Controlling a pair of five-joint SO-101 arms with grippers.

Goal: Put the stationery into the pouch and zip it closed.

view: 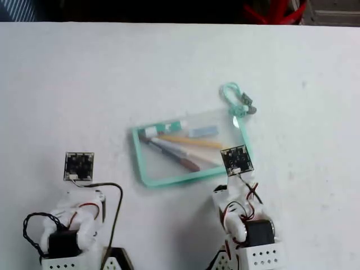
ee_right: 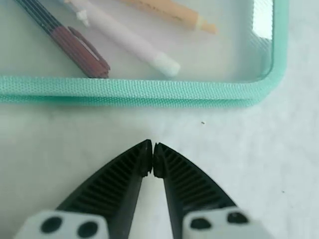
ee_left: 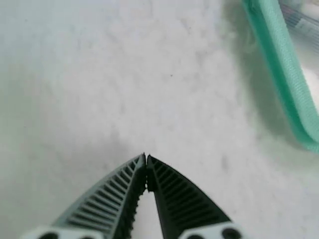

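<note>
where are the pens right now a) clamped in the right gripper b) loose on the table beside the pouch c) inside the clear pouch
c, the pens lie under the clear face of the pouch, within its green border, while the right gripper is shut on nothing over the bare table.

You had a white table (view: 73, 73) in front of you. Past its far edge a red spoked frame (view: 274, 11) stood against dark ground (view: 140, 10), just beside a grey panel (view: 333, 10); a blue-striped surface (view: 16, 9) showed at the opposite corner.
</note>
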